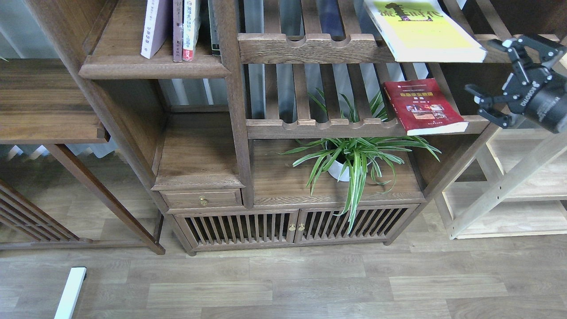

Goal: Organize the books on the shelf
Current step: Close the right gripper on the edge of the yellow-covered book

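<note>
Dark-brown wood up top left: the shelf (153,66) carries a lavender-white book (156,27) leaning against two slim upright books (186,29), red print on the white spine too small to read. Moving right, a spider plant (354,157) sits in its white pot under the slatted racks. The yellow-green book (423,29) lies flat on the upper rack, the dark red book (423,106) on the lower, titles illegible. Far right, the right gripper (500,77) hangs spread wide, holding nothing, white lettering on its black wrist partly cut off.
</note>
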Robot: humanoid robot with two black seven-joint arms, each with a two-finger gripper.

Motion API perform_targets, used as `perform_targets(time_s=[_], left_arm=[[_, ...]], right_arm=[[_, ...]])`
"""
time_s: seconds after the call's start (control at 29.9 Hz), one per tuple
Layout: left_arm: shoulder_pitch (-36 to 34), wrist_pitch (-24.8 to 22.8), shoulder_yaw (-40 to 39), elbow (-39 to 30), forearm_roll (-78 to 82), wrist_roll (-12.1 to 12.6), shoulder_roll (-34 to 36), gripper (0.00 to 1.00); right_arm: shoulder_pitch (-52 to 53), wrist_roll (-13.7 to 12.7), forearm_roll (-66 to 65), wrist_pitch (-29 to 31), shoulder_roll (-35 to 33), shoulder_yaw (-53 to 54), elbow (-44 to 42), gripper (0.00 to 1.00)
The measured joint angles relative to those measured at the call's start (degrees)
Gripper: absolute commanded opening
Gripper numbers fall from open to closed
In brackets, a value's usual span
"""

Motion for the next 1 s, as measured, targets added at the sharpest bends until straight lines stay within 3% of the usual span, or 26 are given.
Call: perform_targets(time_s=[0.54, 0.8, 1.0], left_arm=[[-0.01, 0.96, -0.07, 0.66, -0.05, 0.01, -0.19, 0.95], [0.14, 1.63, -0.15, 0.66, -0.07, -0.13, -0.16, 0.95], [0.31, 1.77, -0.47, 0.66, -0.15, -0.33, -0.16, 0.95]], right_arm=[[3.39, -0.01, -0.66, 0.0, 4.38, -0.71, -0.22, 0.9], [3.62, -0.01, -0.73, 0.0, 6.04, -0.8, -0.68, 0.67], [4.89, -0.01, -1.16, 1.34, 6.39, -0.61, -0.71, 0.38]])
